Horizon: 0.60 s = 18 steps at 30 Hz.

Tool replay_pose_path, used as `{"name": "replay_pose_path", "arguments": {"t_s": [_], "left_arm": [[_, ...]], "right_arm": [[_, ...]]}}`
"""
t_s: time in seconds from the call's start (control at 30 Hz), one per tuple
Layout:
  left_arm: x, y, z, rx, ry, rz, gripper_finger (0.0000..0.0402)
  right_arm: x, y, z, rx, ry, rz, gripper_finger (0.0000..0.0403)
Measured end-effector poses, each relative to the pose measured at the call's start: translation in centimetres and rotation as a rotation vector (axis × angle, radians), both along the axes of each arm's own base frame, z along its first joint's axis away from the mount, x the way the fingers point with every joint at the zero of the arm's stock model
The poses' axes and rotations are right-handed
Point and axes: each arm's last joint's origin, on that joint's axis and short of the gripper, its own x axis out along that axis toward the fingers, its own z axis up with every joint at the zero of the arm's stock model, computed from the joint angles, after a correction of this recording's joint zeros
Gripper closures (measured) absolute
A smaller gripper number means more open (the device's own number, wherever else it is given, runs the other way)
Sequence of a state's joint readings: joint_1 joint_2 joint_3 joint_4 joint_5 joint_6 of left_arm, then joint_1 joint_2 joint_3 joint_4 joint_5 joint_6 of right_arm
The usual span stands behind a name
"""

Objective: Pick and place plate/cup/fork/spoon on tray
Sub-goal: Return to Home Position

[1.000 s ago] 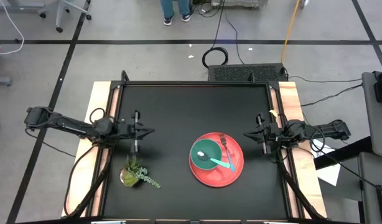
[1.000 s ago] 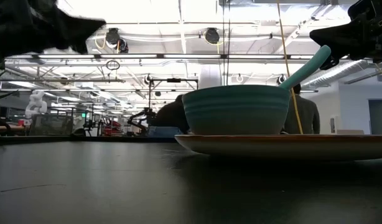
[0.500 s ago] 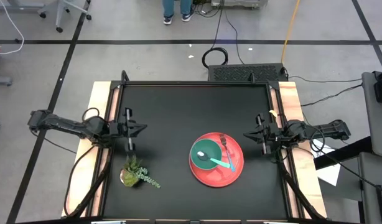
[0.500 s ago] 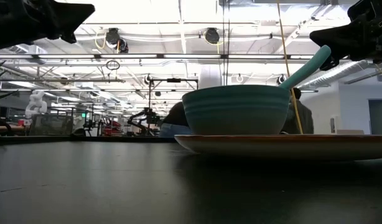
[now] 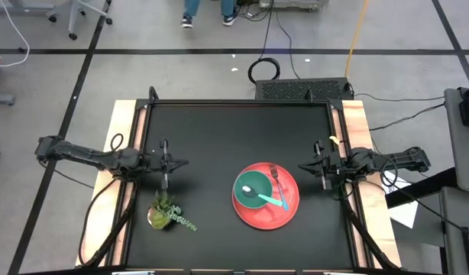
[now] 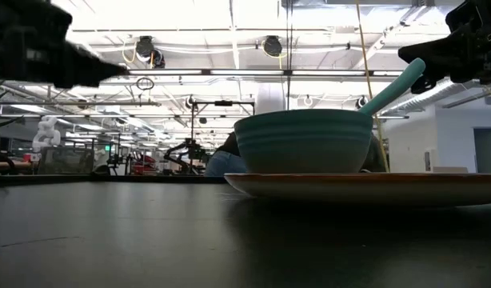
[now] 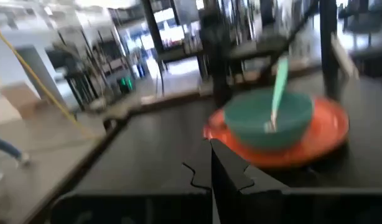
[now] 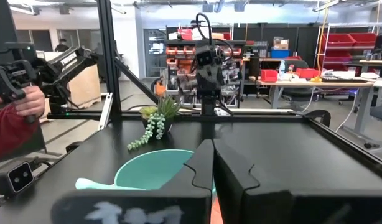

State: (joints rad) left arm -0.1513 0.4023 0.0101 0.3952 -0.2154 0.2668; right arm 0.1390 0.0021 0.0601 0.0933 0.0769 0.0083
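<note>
The left tool and right tool rest pinched together at the bench edges, and the light, stiff, slippery spoon in the cup looks best gripped by its handle.

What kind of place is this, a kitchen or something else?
Probably a robotics lab or workshop, not a kitchen: the left arm and right arm are mounted at a black table, with shelves of red bins and a workbench behind.

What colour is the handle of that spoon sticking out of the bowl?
Teal; the spoon's handle shows best in the low view.
</note>
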Motion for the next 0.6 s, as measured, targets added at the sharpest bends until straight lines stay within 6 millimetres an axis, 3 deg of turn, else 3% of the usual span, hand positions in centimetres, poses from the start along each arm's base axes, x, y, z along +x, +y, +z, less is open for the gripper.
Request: {"name": "replay_pose_path", "arguments": {"t_s": [0.23,0.6], "left_arm": [[0.0,0.0,-0.1,0.079,0.013,0.003,0.0401],[-1.5,0.4,2.9,0.151,-0.274,0.086,0.0401]], "right_arm": [[0.0,0.0,0.0,-0.001,0.0,0.0,0.0403],[0.0,0.0,0.0,0.006,0.0,0.001,0.0403]]}}
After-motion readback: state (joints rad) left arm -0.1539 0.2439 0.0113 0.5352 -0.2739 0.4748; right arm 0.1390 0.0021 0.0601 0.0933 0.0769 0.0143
